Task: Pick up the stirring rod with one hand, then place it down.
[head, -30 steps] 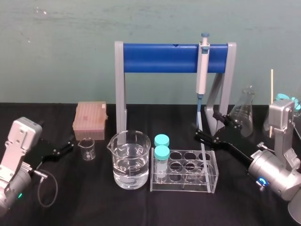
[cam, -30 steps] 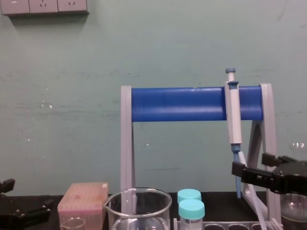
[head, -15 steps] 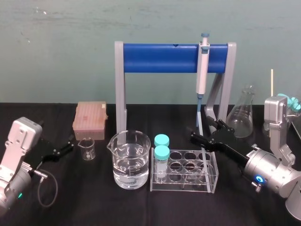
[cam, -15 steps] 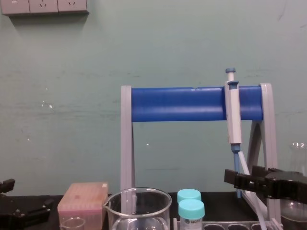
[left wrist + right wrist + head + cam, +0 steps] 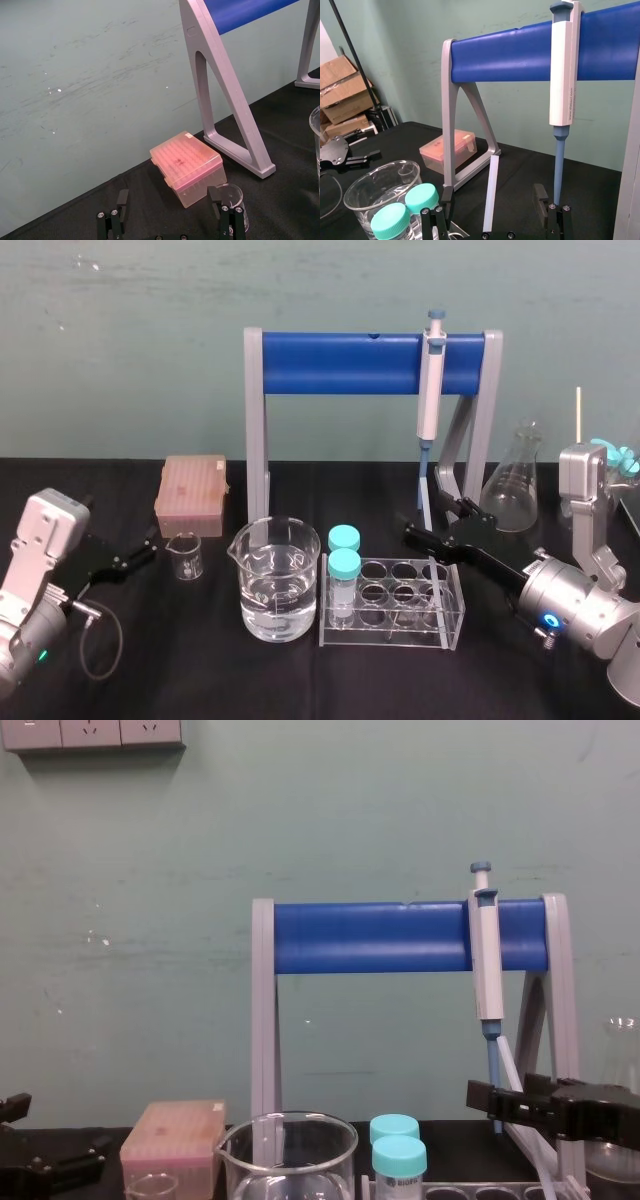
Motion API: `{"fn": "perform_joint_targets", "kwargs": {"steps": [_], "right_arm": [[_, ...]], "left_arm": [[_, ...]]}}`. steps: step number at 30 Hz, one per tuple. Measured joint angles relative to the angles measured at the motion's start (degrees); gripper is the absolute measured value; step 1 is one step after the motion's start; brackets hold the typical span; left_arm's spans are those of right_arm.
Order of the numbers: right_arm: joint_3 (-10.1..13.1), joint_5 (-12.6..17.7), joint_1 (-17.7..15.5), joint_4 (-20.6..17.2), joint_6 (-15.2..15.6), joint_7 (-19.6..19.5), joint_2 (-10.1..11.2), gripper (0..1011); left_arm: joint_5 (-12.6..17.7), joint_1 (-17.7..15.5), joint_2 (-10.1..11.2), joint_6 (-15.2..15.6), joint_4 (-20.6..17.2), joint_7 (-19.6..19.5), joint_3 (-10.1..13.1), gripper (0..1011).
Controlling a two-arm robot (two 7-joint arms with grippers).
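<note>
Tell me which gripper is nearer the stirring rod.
Right. The right gripper sits open with the stirring rod between its fingers; the left gripper rests far off, beside the small beaker.

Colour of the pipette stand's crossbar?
Blue; the crossbar shows best in the chest view.

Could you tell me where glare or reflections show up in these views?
Head view: bright highlights on the beaker rim and conical flask; right wrist view: soft sheen along the blue bar, stirring rod evenly lit inside the open right gripper.
</note>
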Motion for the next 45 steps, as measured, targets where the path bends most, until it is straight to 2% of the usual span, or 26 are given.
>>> {"fn": "perform_joint_targets", "kwargs": {"steps": [10, 15, 19, 22, 23, 26, 27, 31, 34, 37, 38, 42, 45], "right_arm": [[0.0, 0.0, 0.0, -0.1, -0.2, 0.0, 0.0, 994], [0.0, 0.0, -0.1, -0.1, -0.2, 0.0, 0.0, 907], [0.0, 0.0, -0.1, -0.1, -0.3, 0.0, 0.0, 769], [0.0, 0.0, -0.1, -0.1, -0.3, -0.1, 0.0, 715], [0.0, 0.0, -0.1, -0.1, -0.3, -0.1, 0.0, 656], [0.0, 0.0, -0.1, -0.1, -0.3, -0.1, 0.0, 575], [0.0, 0.0, -0.1, -0.1, -0.3, -0.1, 0.0, 512], [0.0, -0.1, -0.1, -0.1, -0.3, -0.1, 0.0, 419], [0.0, -0.1, -0.1, -0.1, -0.3, -0.1, 0.0, 287], [0.0, -0.1, -0.1, -0.1, -0.3, -0.1, 0.0, 228], [0.0, -0.1, -0.1, -0.1, -0.3, -0.1, 0.0, 169], [0.0, -0.1, -0.1, -0.1, -0.3, -0.1, 0.0, 78], [0.0, -0.1, -0.1, -0.1, -0.3, -0.1, 0.0, 73]], "left_arm": [[0.0, 0.0, 0.0, 0.0, 0.0, 0.0, 0.0, 1000], [0.0, 0.0, 0.0, 0.0, 0.0, 0.0, 0.0, 1000], [0.0, 0.0, 0.0, 0.0, 0.0, 0.0, 0.0, 1000], [0.0, 0.0, 0.0, 0.0, 0.0, 0.0, 0.0, 1000], [0.0, 0.0, 0.0, 0.0, 0.0, 0.0, 0.0, 1000], [0.0, 0.0, 0.0, 0.0, 0.0, 0.0, 0.0, 1000], [0.0, 0.0, 0.0, 0.0, 0.0, 0.0, 0.0, 1000], [0.0, 0.0, 0.0, 0.0, 0.0, 0.0, 0.0, 1000], [0.0, 0.0, 0.0, 0.0, 0.0, 0.0, 0.0, 1000], [0.0, 0.0, 0.0, 0.0, 0.0, 0.0, 0.0, 1000], [0.0, 0.0, 0.0, 0.0, 0.0, 0.0, 0.0, 1000], [0.0, 0.0, 0.0, 0.0, 0.0, 0.0, 0.0, 1000], [0.0, 0.0, 0.0, 0.0, 0.0, 0.0, 0.0, 1000]]}}
